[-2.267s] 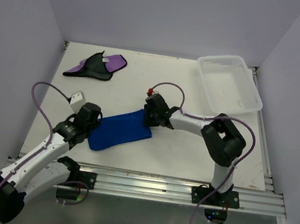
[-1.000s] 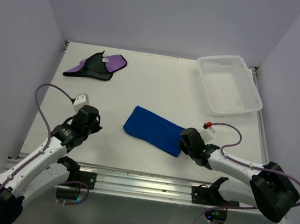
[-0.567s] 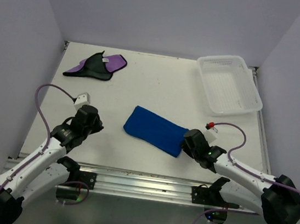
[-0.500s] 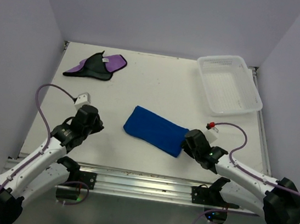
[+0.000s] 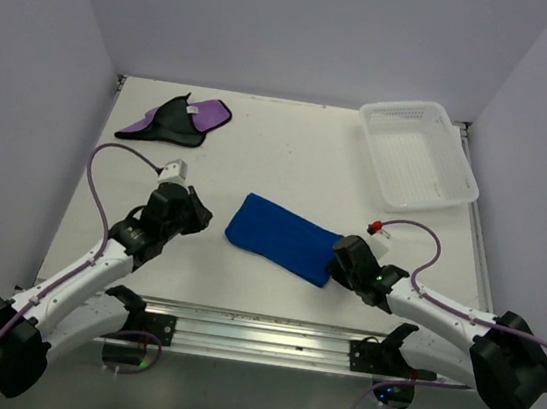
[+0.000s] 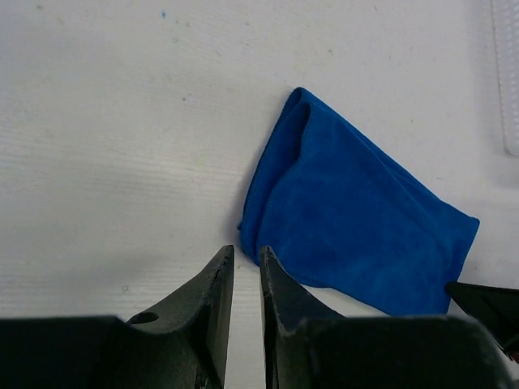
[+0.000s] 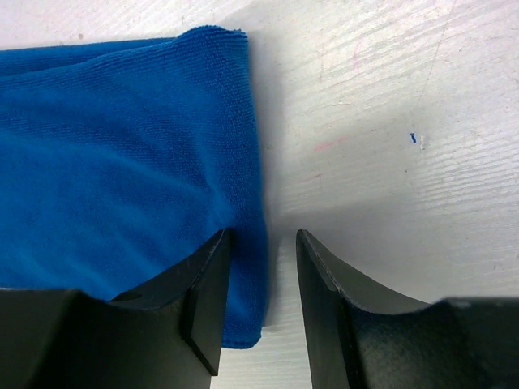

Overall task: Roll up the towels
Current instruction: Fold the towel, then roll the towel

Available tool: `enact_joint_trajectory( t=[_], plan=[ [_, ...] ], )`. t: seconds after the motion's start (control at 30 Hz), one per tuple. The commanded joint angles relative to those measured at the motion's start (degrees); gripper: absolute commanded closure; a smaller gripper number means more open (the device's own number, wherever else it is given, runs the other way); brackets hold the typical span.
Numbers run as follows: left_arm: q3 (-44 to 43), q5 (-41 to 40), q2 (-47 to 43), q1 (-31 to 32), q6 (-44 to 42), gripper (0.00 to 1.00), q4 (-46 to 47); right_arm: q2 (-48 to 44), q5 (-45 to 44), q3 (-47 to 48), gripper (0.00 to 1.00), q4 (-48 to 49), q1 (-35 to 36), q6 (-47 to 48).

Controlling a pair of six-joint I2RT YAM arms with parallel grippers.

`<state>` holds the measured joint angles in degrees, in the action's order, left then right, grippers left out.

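**Task items**

- The plain bright blue cloth towel (image 5: 282,238) lies flat and folded on the white surface (image 5: 290,156), in its middle area and closer to the near edge than to the far one. It forms an oblong, and its long axis runs diagonally from far-left to near-right. The left end is rounded by a soft fold; the right end is cut off straight. The fabric has a fine, short nap.
- The purple cloth towel with a black side (image 5: 176,119) lies crumpled near the far-left corner. Its long axis runs roughly parallel to the far edge. A small white tag (image 5: 193,109) faces upward on it.

**Other items**

- The white plastic mesh basket (image 5: 416,158) is rectangular and sits at the far-right corner, well apart from both towels.

**Pincers**

- The left pincer (image 6: 243,255) is just beside the left end of the blue towel (image 6: 357,227), over bare surface. Its black fingers stand almost together, with only a narrow slit between them, and grasp nothing.
- The right pincer (image 7: 261,243) stands released at the right end of the blue towel (image 7: 122,162), with its jaws apart. One finger is over the cloth, the other over bare surface, and the straight cloth edge runs between them. Whether a finger touches the cloth cannot be determined.
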<state>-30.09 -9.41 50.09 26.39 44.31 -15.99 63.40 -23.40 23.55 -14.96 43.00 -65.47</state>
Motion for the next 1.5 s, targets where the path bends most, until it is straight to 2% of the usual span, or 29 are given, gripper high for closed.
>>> enact_joint_trajectory(
  t=[0.0,0.13,0.37,0.5,0.63,0.8,1.0,1.3,1.47],
  plan=[
    [-0.06,3.61,2.73,1.9,-0.98,0.77,9.11,-0.38,0.46,1.06,0.59,2.66,-0.11,1.49],
    [-0.93,1.33,6.86,6.55,0.24,0.76,13.17,-2.3,1.42,0.18,0.59,2.83,-0.2,1.31],
    [-6.38,-4.65,17.93,20.51,2.35,0.76,18.79,-4.16,2.83,0.35,0.59,1.43,-0.2,2.28],
    [-8.05,-1.67,25.3,23.26,3.85,0.77,25.38,-3.02,3.8,0.88,0.57,-0.77,-0.2,1.84],
    [-12.35,-2.63,30.68,27.12,3.24,0.76,26.8,-2.66,4.59,-0.26,0.57,0.45,-0.11,1.93],
    [-16.31,-2.46,36.91,29.77,2.88,0.77,27.94,-1.87,5.9,-0.96,0.57,1.6,-0.2,2.01],
    [-17.37,-2.19,40.43,31.53,3.41,0.78,29.79,-2.22,7.75,-2.89,0.57,3.8,-0.2,1.4],
    [-16.32,-2.81,44.75,32.41,4.2,0.79,30.49,-2.66,8.72,-3.25,0.57,3.98,-0.11,1.75],
    [-15.79,-2.37,46.24,32.41,4.2,0.79,30.93,-0.91,8.98,-2.02,0.57,0.99,-0.03,2.02]
  ],
)
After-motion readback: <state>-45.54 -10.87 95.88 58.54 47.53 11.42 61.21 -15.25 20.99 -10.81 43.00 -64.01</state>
